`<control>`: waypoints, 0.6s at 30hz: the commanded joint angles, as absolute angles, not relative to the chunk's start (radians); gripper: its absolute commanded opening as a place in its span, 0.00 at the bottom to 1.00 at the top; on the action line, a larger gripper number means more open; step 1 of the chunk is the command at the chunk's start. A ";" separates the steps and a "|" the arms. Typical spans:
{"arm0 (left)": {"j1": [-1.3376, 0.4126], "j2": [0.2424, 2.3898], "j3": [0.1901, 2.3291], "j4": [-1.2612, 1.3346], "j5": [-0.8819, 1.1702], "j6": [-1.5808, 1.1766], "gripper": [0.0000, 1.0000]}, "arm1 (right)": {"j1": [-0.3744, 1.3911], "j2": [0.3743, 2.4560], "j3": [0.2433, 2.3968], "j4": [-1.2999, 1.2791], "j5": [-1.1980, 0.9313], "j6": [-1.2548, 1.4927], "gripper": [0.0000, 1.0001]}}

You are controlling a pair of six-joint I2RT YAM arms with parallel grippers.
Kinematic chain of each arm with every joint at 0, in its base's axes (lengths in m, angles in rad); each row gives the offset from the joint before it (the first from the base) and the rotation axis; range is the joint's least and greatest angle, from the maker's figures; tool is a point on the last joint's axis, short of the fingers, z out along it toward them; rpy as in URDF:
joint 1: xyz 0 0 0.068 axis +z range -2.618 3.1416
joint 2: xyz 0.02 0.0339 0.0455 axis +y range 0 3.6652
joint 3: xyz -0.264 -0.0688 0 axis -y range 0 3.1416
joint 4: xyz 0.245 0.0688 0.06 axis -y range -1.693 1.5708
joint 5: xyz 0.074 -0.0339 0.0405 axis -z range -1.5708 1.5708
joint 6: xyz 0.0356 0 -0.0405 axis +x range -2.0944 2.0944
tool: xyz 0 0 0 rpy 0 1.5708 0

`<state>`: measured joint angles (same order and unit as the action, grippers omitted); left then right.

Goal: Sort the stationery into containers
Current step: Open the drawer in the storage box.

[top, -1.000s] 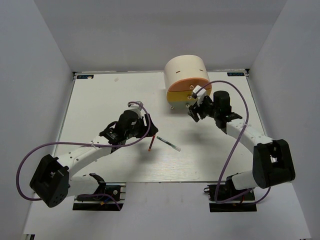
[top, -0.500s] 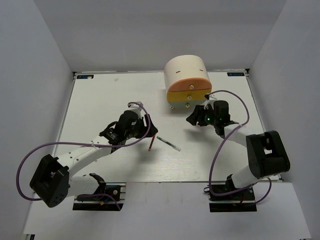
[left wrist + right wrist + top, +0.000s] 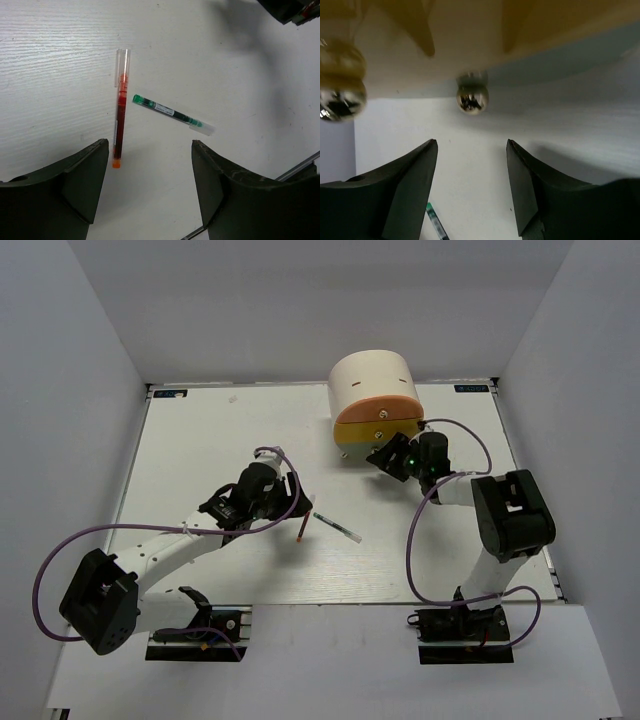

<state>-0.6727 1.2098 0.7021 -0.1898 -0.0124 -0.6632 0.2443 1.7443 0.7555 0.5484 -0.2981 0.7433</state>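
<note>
The cream organiser (image 3: 373, 380) stands at the back right, its orange drawer (image 3: 378, 411) above the yellow drawer (image 3: 362, 434). My right gripper (image 3: 384, 459) (image 3: 471, 144) is open and empty just in front of the drawer fronts, with one small round knob (image 3: 472, 98) straight ahead of its jaws and another knob (image 3: 339, 96) off to the left. My left gripper (image 3: 288, 503) (image 3: 149, 145) hangs open and empty above the table. The red pen (image 3: 120, 127) (image 3: 302, 526) lies just ahead of its left finger. The green pen (image 3: 172, 114) (image 3: 337, 527) lies slanted beside it.
The white table (image 3: 200, 440) is walled in by grey panels on three sides. The right arm's purple cable (image 3: 455, 426) loops beside the organiser. The left arm's cable (image 3: 275, 452) arches over its wrist.
My right gripper has swung left and in towards the drawer fronts, its arm folding up, and its jaws have narrowed a little. The left arm and both pens have not moved.
</note>
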 commanded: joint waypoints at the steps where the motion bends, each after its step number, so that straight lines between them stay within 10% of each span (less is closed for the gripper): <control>1: -0.678 1.189 0.730 -0.213 -0.029 -0.669 0.77 | 0.235 1.766 0.830 0.623 -0.273 0.818 0.63; 18: -0.678 1.258 0.790 -0.222 -0.020 -0.660 0.77 | 0.229 1.807 0.859 0.621 -0.233 0.871 0.51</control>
<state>-0.6727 1.2663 0.7567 -0.2165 -0.0162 -0.6628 0.2291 1.8225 0.8585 0.5797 -0.2558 0.8429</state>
